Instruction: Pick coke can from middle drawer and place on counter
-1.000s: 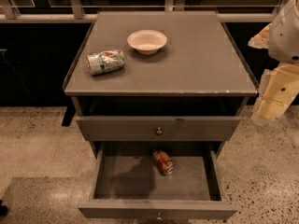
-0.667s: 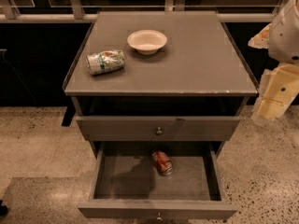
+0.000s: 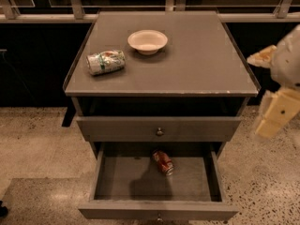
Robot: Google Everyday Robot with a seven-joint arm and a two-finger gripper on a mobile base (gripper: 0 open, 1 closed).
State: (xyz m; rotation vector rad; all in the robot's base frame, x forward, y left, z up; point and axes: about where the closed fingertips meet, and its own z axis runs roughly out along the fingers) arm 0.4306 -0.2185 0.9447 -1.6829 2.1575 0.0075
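The coke can point(image 3: 162, 162) lies on its side on the floor of the open middle drawer point(image 3: 117, 182), near the drawer's back, slightly right of centre. The drawer is pulled out towards the camera. The counter point(image 3: 197, 64) is the grey top of the cabinet above. My gripper point(image 3: 275, 116) hangs at the right edge of the view, beside the cabinet's right front corner, a little above the height of the counter. It is well apart from the can and holds nothing that I can see.
A green-and-white can point(image 3: 106, 62) lies on its side on the counter's left part. A white bowl point(image 3: 147, 41) stands at the back centre. The upper drawer front point(image 3: 159, 128) is closed. A railing and dark windows stand behind the cabinet. Speckled floor surrounds it.
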